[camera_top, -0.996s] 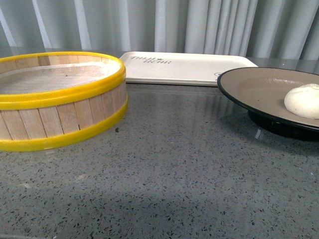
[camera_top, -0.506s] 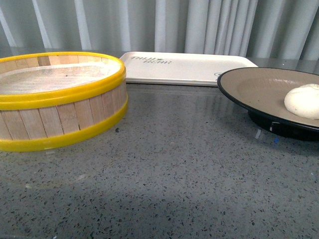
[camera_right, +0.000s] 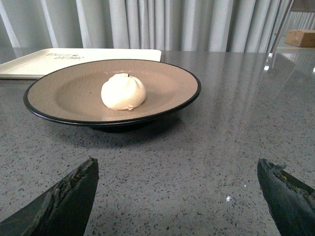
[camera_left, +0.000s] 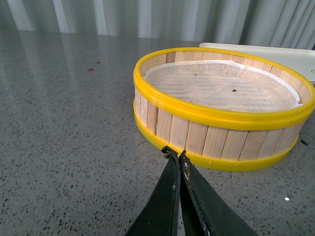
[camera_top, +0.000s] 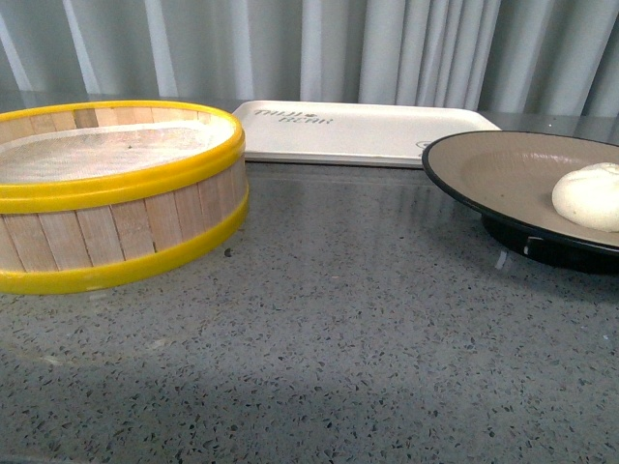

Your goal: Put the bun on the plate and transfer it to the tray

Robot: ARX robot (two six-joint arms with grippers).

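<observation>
Nothing on the counter [camera_top: 338,338] has shifted in the past second. The bun [camera_top: 588,196] sits on the tan inside of the plate [camera_top: 503,174] at 3 o'clock in the front view, just as it did a moment earlier, and the plate's black foot is planted on the stone as before. Only a small glint beside that foot has flickered. The tray [camera_top: 368,130] lies flat at 12 o'clock, just beyond the plate, carrying nothing. The steamer basket [camera_top: 116,184] stands at 9 o'clock with its white liner showing. The right fingers [camera_right: 69,196] are spread wide and low over the counter, facing the plate's near rim and gripping nothing. The left fingers [camera_left: 170,196] are pressed together on nothing, their tips close to the basket's yellow base band. The first half of the job looks finished, with the bun plated. The carry to the tray is not yet begun, and the pause probably comes ahead of a grasp on the rim.
</observation>
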